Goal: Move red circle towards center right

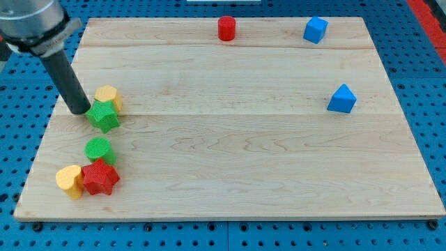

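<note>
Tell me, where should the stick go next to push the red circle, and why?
Probably my tip should leave the green star at the view's left and travel to the left side of the red circle at the view's top. The circle sits far from my tip, and it must go right and down, so I likely need to get behind it first.

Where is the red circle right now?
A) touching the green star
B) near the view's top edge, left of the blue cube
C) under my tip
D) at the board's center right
B: the red circle stands near the view's top edge, left of the blue cube, far from my tip.
</note>
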